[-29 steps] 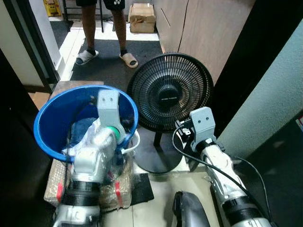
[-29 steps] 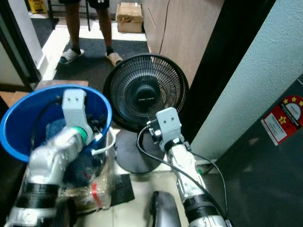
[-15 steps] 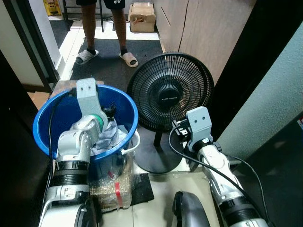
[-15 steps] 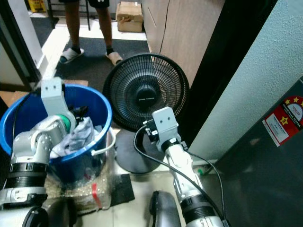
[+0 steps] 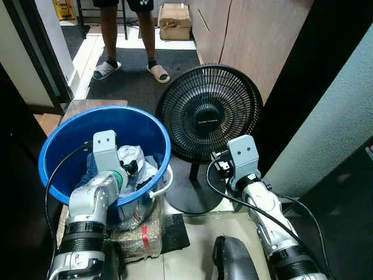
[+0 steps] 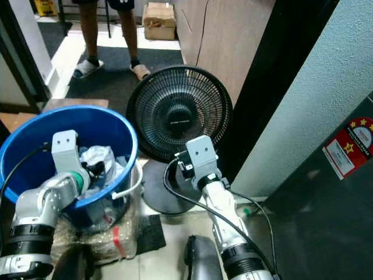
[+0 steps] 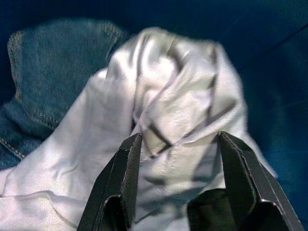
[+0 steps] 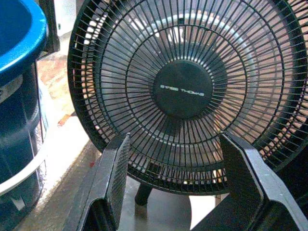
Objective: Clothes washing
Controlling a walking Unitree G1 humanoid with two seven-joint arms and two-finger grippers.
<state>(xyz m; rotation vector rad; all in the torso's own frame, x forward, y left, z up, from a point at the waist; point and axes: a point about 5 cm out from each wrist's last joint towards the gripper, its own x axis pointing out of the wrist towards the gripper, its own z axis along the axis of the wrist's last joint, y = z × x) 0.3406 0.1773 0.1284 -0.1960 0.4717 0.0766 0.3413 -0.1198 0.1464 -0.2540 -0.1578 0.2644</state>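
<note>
A blue bucket [image 5: 152, 127] stands on a plastic-wrapped bundle at my left and holds clothes. A crumpled white cloth [image 7: 168, 96] lies on top of blue jeans [image 7: 43, 72] inside it. My left gripper [image 7: 178, 144] reaches down into the bucket, open, its two black fingers [image 7: 126, 168] spread just over the white cloth [image 5: 132, 156] with nothing pinched between them. My right gripper [image 8: 175, 144] is held low at the right, open and empty, facing the black fan [image 8: 185, 91].
The floor fan [image 5: 208, 114] stands right beside the bucket. A plastic-wrapped bundle [image 5: 143, 233] sits under the bucket. A person's legs [image 5: 148, 35] and a cardboard box [image 5: 175, 20] are farther back. A wooden cabinet [image 5: 245, 35] and a grey wall [image 5: 338, 116] close the right.
My left arm has swung a little to the left in the bucket and then dropped lower into it. The white cloth now rests in the bucket. The right arm has edged slightly left.
</note>
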